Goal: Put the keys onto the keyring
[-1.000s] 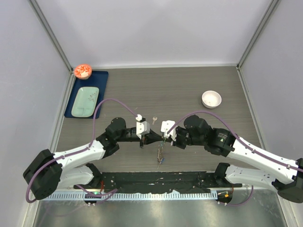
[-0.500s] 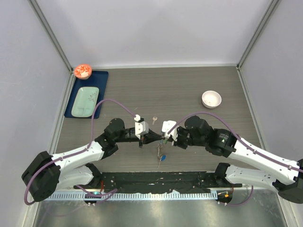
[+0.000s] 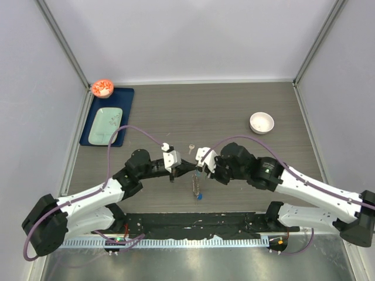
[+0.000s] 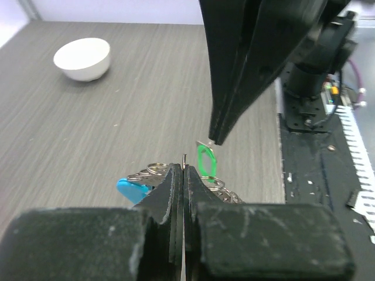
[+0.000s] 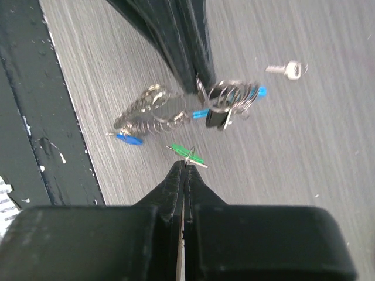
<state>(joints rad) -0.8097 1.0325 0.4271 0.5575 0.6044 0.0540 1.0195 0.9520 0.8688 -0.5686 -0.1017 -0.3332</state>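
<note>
**Keyring and keys at the centre of the table.** The keyring (image 5: 157, 111), a bunch of silvery rings and chain with a light-blue strap (image 4: 131, 189) and a small dark-blue tag (image 5: 128, 139), is sitting just below the middle of the top view. It is trailing from the gripper tips toward the bottom edge. Whether its lower end is touching the table (image 3: 234, 105) cannot be told.

The left gripper (image 4: 183, 173) is clenching one ring at the upper end of the bunch. Its jaws are pressing together, with only a thin edge of metal showing between them.

Just beside that ring, the green-headed key (image 4: 206, 159) is being pinched at one end by the right gripper (image 5: 183, 170), whose fingers are closing tip to tip on it. Whether the key is touching the rings cannot be told. The two grippers are meeting almost tip to tip.

The silver key (image 3: 191, 148) is lying free on the table just above the grippers, apart from both.

A white bowl (image 3: 262, 122) is standing well apart at the right of the frame. At the upper left, a blue tray (image 3: 126, 96) is carrying a pale green plate (image 3: 105, 125). An orange bowl (image 3: 102, 88) is sitting at the tray's upper left corner.
</note>
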